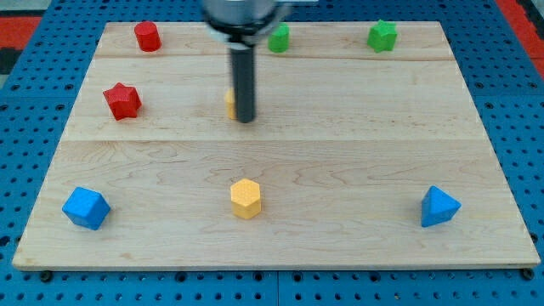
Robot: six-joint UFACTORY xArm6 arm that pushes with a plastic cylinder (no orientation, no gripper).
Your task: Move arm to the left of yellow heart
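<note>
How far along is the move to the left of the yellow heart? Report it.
Done so far: my tip is at the middle of the wooden board, right by a yellow block that the rod mostly hides, so its heart shape cannot be confirmed. In hand: only the block's left edge shows, so my tip seems on its right or in front. Left: get around to the view's left of it. The yellow hexagon lies apart, lower down.
</note>
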